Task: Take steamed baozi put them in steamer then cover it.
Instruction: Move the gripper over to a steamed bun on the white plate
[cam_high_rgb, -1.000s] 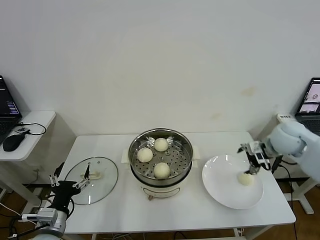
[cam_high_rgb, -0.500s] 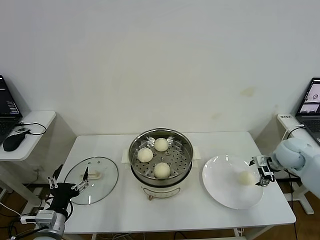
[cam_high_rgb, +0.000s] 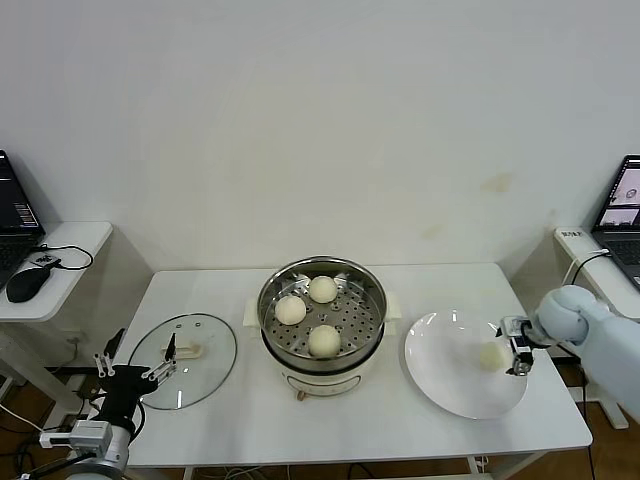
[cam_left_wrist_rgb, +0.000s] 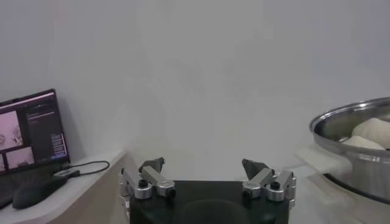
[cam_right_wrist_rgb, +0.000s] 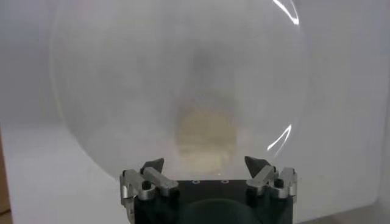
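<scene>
Seen from the head camera, three steamed baozi (cam_high_rgb: 323, 340) sit in the steamer (cam_high_rgb: 321, 325); a fourth bun (cam_high_rgb: 490, 355) lies on the white plate (cam_high_rgb: 455, 385), just beside the right gripper (cam_high_rgb: 517, 350). The cover (cam_high_rgb: 184, 360) rests on the table near the left gripper (cam_high_rgb: 135, 375). The left wrist view shows its jaws apart. The right wrist view shows spread jaws facing the bun.

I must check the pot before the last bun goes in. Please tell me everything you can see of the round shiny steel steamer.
The round shiny stainless-steel steamer stands upright, uncovered, at the middle of the white table, on a cream-white base. Its perforated metal tray carries three cream-white buns, apart from one another. Nothing else touches it; its clear glass lid lies flat to its left.
</scene>
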